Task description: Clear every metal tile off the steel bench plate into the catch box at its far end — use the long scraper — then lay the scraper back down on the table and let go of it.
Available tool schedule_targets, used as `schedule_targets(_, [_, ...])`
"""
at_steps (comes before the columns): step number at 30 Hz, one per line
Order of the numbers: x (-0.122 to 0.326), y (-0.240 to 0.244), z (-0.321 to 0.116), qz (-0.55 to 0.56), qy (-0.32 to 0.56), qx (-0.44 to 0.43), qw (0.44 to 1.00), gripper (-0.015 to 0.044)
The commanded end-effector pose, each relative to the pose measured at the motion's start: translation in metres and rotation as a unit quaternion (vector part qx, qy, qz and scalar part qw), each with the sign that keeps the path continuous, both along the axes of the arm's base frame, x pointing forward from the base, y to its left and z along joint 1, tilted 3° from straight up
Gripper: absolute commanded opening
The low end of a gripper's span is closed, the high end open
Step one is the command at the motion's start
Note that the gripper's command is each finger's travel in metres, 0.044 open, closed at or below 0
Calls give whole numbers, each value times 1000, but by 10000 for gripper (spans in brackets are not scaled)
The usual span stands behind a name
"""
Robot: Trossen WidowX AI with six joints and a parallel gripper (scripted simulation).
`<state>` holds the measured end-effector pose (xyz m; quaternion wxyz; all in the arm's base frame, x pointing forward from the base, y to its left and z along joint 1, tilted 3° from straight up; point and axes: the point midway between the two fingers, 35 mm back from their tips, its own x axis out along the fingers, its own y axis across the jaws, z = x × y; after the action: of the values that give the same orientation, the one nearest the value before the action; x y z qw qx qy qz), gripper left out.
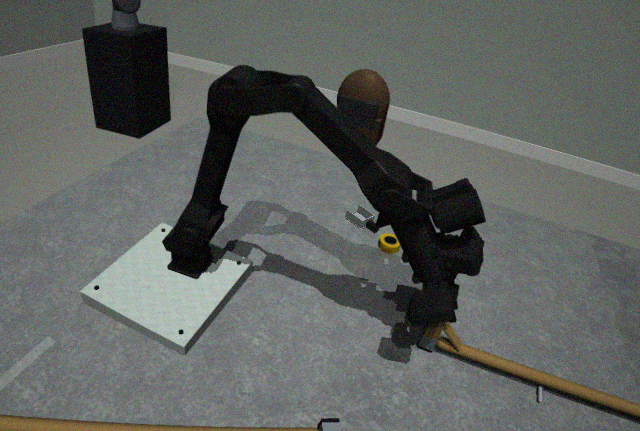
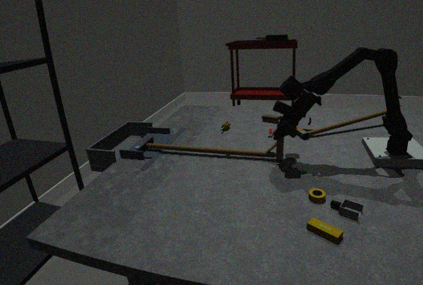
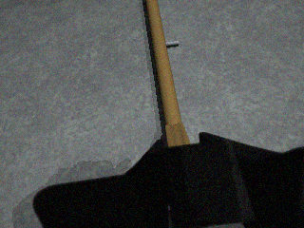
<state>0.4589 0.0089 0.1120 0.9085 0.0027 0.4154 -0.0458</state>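
The long scraper point(image 1: 522, 370) point(image 2: 205, 149) point(image 3: 163, 76) is in use: shaft low along the table point(image 1: 289, 354) point(image 2: 191, 220) point(image 3: 71, 95), head end at the steel bench plate point(image 2: 131, 154), by the table's far edge (left in the exterior view). In the top view the shaft runs out past the lower right corner, so its head is not seen there.

The upright wooden grip at the near end is pinched between the jaws of the gripper point(image 1: 428, 339) point(image 2: 279, 136) point(image 3: 178, 147); no release has been made.

Beyond the plate, the catch box point(image 2: 102, 159) is set at that same far edge. A small pale spot shows on the plate beside the scraper head (possibly a tile, too dim to be sure). Tile count cannot be given, and the box floor is too dark to be read.

Progress, as judged: scraper picked up and brought to the plate, done; clearing probably under way, completion not confirmed. Left: any remaining tiles to be pushed into the box, scraper to be laid down, grip to be let go.

Farther out, nearer the table's front edge in the exterior view, a yellow tape roll point(image 1: 382, 243) point(image 2: 312, 197) lies apart from the work (not needed).
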Motion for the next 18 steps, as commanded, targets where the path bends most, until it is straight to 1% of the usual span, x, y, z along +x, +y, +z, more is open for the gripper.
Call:
schedule_targets(1, [10,1,7,4,-9,1,1000,0])
schedule_targets(18, [35,-2,10,4,-10,1,1000,0])
